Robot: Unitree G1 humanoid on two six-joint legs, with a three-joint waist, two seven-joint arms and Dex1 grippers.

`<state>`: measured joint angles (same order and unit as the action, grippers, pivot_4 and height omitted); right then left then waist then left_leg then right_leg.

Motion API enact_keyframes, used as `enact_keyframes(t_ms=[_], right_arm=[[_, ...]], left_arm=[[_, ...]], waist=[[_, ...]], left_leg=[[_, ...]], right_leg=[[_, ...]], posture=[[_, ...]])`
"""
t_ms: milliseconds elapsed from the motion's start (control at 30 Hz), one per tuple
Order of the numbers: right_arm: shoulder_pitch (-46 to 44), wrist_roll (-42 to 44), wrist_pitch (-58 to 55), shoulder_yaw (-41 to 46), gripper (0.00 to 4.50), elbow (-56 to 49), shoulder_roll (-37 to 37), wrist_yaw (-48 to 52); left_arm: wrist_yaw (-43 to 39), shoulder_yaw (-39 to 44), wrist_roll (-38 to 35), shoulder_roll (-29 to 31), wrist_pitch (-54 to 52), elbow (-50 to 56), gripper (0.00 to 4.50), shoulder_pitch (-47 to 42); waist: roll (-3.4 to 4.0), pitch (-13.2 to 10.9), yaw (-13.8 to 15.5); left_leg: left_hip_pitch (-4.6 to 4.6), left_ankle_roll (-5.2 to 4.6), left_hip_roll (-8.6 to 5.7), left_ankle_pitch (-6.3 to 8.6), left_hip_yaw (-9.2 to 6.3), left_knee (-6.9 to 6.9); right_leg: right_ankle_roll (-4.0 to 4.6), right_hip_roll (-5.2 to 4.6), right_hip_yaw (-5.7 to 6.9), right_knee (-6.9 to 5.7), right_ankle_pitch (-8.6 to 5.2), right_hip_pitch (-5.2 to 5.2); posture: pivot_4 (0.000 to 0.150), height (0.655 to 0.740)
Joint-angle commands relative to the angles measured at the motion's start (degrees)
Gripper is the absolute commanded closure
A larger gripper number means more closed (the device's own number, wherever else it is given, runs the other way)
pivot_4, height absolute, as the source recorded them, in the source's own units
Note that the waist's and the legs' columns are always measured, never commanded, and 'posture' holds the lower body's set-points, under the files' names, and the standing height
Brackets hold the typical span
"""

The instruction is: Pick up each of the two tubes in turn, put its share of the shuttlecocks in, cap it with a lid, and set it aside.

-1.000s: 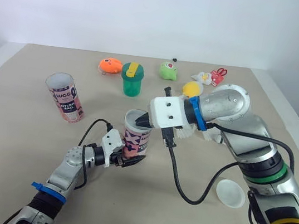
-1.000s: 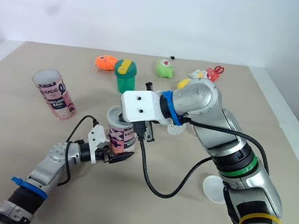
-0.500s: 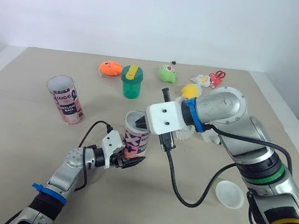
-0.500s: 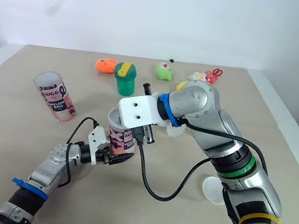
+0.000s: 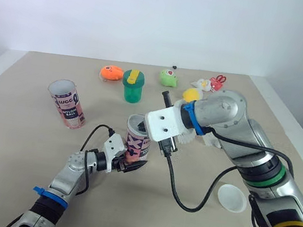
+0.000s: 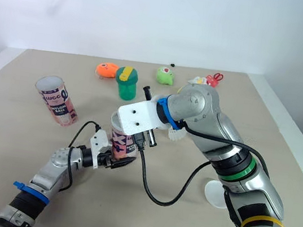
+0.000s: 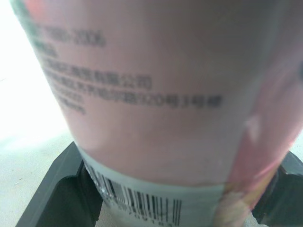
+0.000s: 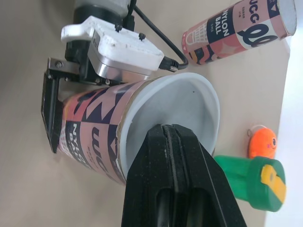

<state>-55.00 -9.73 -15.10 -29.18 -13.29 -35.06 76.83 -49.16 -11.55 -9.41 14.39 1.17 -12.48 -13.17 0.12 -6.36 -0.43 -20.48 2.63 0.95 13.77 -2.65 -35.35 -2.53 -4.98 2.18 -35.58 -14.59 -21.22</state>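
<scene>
Right wrist view showed the right gripper with its jaws pressed together, their tips at the open mouth of the pink tube (nothing could be made out between them). The left gripper had its jaws pinching that tube's base from both sides, holding it nearly upright low over the tabletop; whether it touched could not be told. The second tube stood well to the pink tube's left. A white lid lay well to its right, and a green cup stood beyond it.
</scene>
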Motion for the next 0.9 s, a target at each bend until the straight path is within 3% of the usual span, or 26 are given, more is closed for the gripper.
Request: enact_keyframes(t_ms=[33,267,600,900], right_arm=[[7.08,-4.06,-1.73,-12.83,4.45,5.98,-0.88,7.43],[8.08,-3.93,-2.06,-12.84,4.45,4.64,-1.12,8.35],[4.59,10.2,-10.43,-1.48,4.45,6.57,5.34,6.93],[3.28,13.21,-10.85,0.67,4.45,7.59,7.71,5.1]], left_arm=[[0.76,-0.68,0.99,0.28,-2.46,-4.0,1.06,1.89],[0.85,-0.69,1.04,0.15,-2.32,-4.23,1.06,1.67],[0.29,-0.76,1.19,0.13,-1.95,-4.64,1.06,1.3],[-0.76,-1.11,1.41,0.49,-1.77,-4.63,1.06,0.94]], waist=[[-0.02,0.02,0.0],[-0.04,0.16,0.0],[0.09,0.12,-0.02],[0.3,-0.22,0.01]], left_leg=[[0.02,0.0,0.0,0.0,0.0,0.0],[0.16,0.0,-0.08,0.08,0.0,0.02],[0.18,-0.01,-0.07,0.15,-0.06,0.08],[0.05,-0.06,-0.2,0.19,-0.11,0.13]], right_leg=[[-0.01,-0.02,0.01,0.0,-0.01,0.0],[-0.3,-0.29,0.12,0.0,-0.22,0.01],[-0.31,-0.37,0.12,0.02,-0.23,-0.02],[-0.32,-0.28,0.26,0.01,-0.23,-0.08]], posture=[[0.15,0.74],[0.15,0.74],[0.15,0.74],[0.15,0.74]])
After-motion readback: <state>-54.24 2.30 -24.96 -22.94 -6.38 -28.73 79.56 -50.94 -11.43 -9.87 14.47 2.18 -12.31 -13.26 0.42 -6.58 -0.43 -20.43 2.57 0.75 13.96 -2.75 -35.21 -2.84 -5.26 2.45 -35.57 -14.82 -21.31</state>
